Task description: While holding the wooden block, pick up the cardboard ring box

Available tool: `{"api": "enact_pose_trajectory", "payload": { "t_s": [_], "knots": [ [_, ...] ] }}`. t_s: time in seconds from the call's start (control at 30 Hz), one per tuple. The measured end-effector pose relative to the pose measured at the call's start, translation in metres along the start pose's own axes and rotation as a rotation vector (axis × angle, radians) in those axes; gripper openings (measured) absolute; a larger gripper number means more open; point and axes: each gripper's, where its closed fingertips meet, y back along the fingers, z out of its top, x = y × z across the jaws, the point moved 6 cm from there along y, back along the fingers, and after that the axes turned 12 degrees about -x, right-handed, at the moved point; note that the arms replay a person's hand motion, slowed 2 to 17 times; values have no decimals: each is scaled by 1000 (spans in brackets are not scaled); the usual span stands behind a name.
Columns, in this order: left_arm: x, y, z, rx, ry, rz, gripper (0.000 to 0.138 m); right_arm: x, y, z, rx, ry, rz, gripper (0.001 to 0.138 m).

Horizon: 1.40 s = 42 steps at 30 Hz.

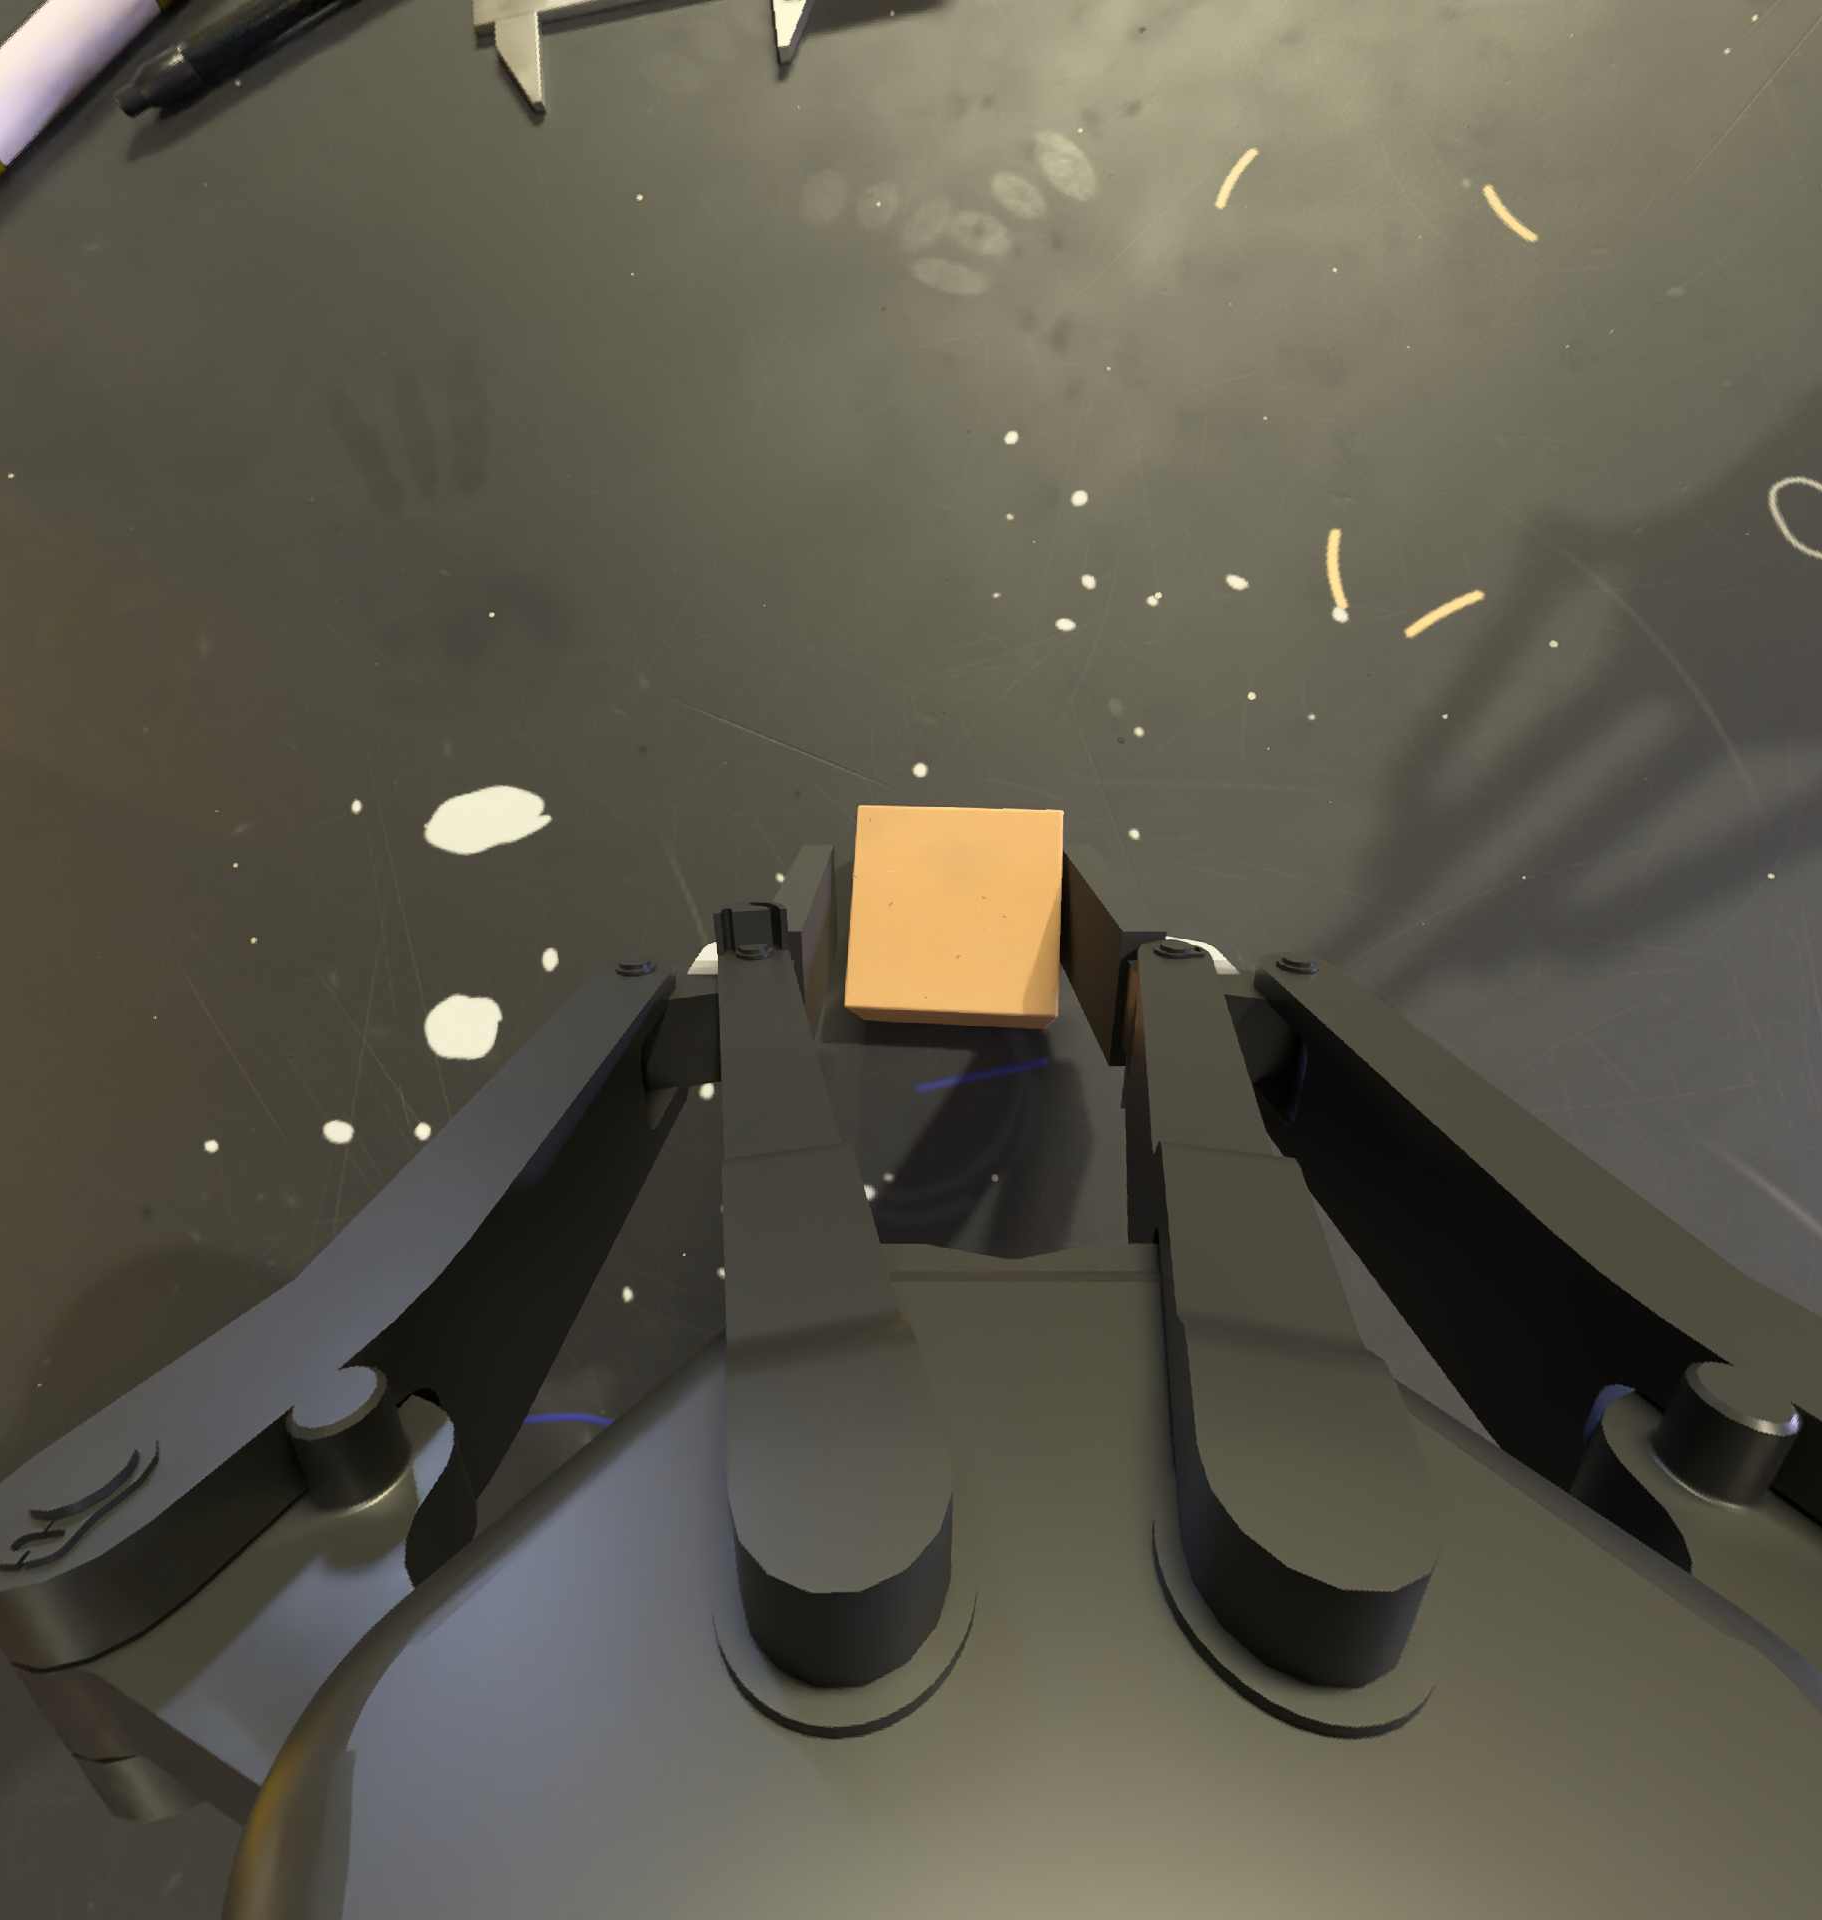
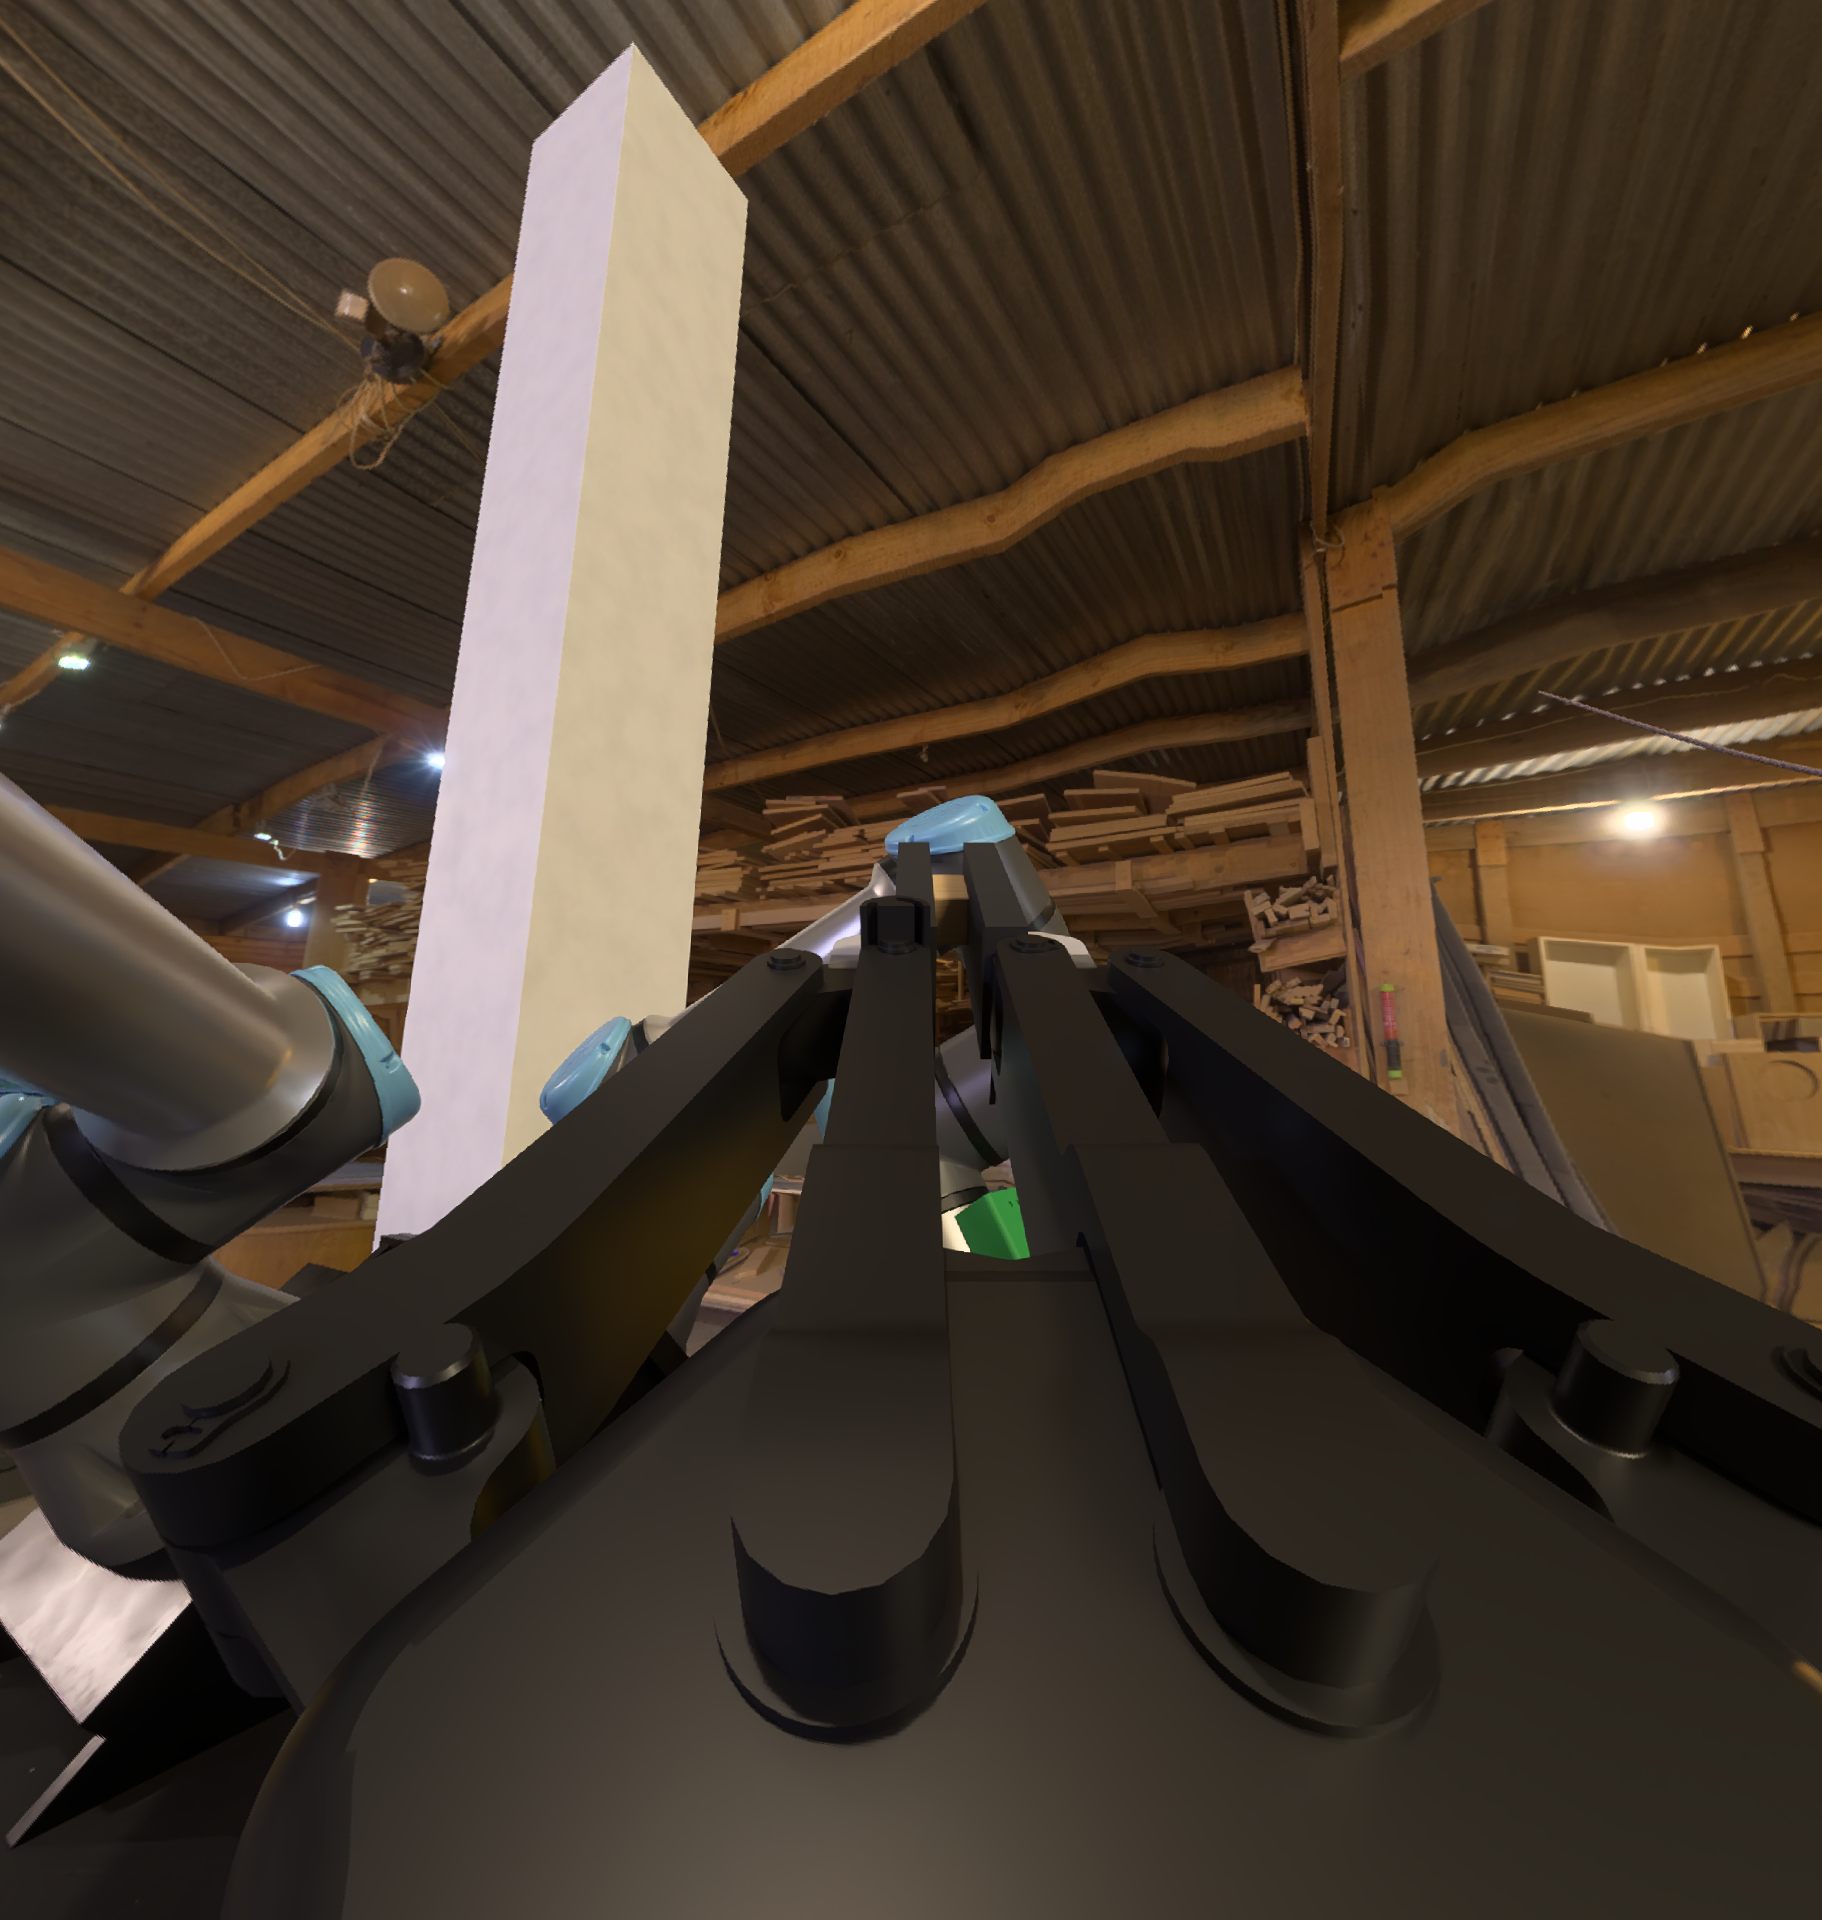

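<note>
On my left feed the left tool (image 1: 954, 914) hangs above the dark speckled tabletop (image 1: 678, 468), clamped on a plain tan cardboard ring box (image 1: 951, 920), lifted clear, markers (image 1: 65, 73) far off. On my right feed the right tool (image 2: 946, 899) tilts toward the roof, fingers pinched on a small wooden block (image 2: 948, 885) beside a pale post (image 2: 595, 623).

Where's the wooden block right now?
In the right wrist view, the wooden block sits clamped between the right gripper fingers, held above the dark paint-speckled table.
</note>
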Motion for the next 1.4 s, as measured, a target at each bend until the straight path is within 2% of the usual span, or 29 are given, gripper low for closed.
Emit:
{"api": "enact_pose_trajectory", "payload": {
  "t_s": [0.73, 1.2, 1.4],
  "knots": [
    [0, 0, -3, -51, 37, 15, 56, -3, 0, -3, 5, -5, -8, 9],
    [-1, 0, -6, -95, 52, 61, 56, -2, -1, -3, 9, -1, -10, 9],
    [0, -3, -11, -114, 52, 100, 63, -3, -1, -4, 11, 3, -15, 9]
  ]
}}
